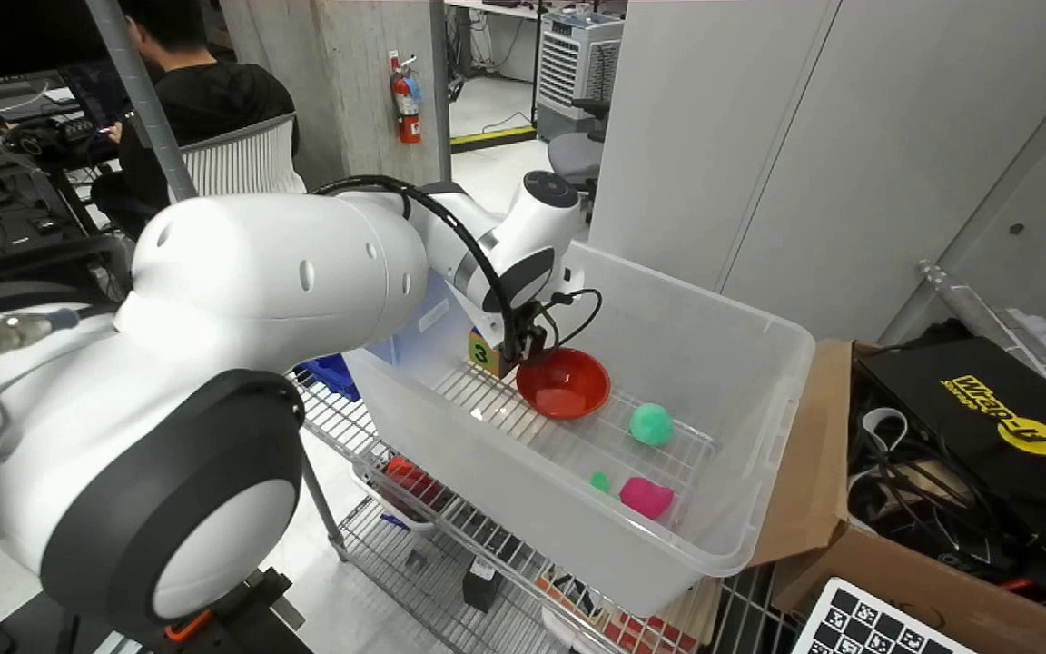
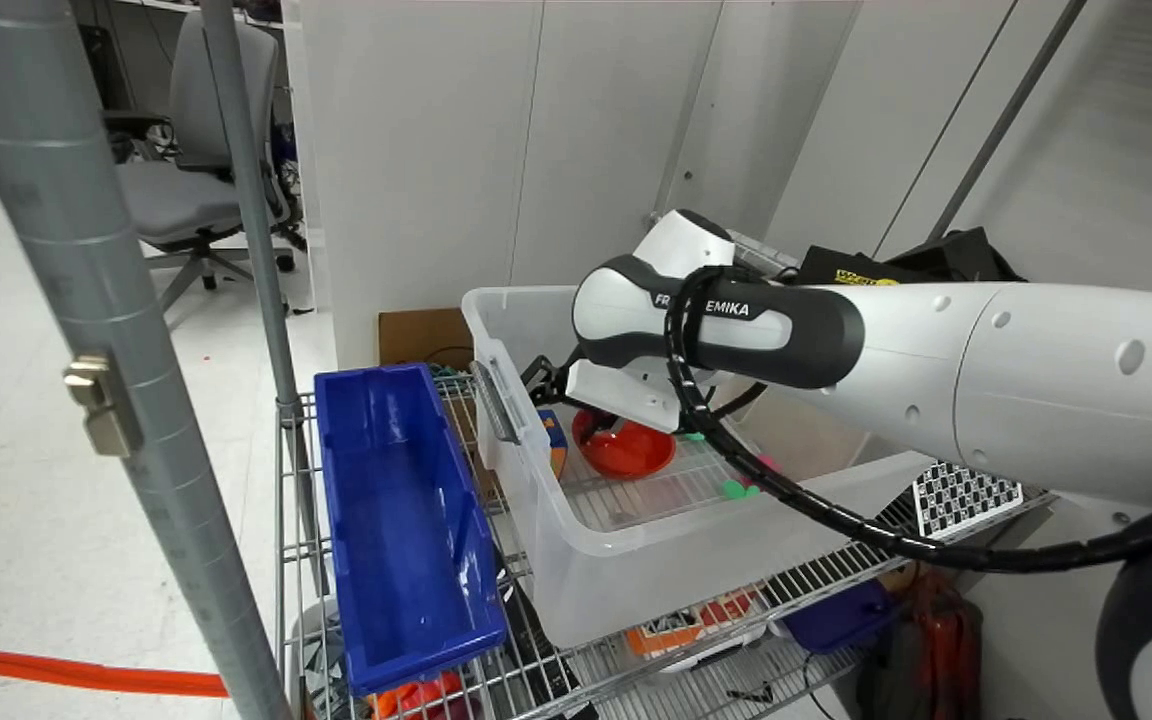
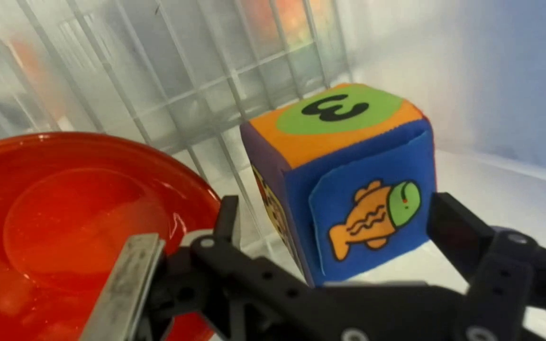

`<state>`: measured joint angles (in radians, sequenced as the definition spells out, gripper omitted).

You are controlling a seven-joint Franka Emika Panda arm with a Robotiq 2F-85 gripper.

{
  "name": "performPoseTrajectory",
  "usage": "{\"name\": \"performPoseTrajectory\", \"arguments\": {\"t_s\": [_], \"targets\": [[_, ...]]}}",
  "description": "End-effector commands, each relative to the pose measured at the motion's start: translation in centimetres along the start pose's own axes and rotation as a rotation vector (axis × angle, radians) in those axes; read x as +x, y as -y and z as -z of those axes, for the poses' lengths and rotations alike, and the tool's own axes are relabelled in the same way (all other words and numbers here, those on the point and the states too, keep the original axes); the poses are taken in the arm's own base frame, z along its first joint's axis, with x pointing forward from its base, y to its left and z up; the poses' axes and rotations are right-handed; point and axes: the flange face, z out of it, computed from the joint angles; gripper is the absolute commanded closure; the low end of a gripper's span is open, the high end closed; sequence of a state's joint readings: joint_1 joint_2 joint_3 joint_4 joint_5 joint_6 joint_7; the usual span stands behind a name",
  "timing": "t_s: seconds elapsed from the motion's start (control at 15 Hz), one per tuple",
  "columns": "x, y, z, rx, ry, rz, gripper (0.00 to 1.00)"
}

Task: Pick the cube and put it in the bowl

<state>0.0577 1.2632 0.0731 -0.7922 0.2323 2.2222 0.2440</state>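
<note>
In the clear tub point(image 1: 714, 354), just beside the red bowl point(image 3: 78, 227), the cube point(image 3: 344, 184) sits framed by the wide-spread claw point(image 3: 337, 215) and, seemingly stuffed cloth, should prove light, squashy and slow to slip, best squeezed across the sides flanking its fish picture point(image 3: 368, 218).

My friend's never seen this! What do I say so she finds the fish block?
Find the big see-through tub. Inside, beside the red bowl, sits the cube. Unlike the plain round bowl, it's boxy, with an orange fish on blue and a black 3 on green.
</note>
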Motion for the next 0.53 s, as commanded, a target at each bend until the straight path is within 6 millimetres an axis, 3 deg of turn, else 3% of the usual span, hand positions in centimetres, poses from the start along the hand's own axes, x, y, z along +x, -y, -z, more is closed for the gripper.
{"name": "performPoseTrajectory", "arguments": {"t_s": [0.0,0.2,0.47], "targets": [[0.0,-0.1,-0.9,-0.030,0.030,-0.025,0.18],[-0.5,-0.2,-2.5,-0.047,0.044,-0.010,0.42],[-0.4,0.3,-2.1,-0.030,0.045,0.004,0.70]]}}
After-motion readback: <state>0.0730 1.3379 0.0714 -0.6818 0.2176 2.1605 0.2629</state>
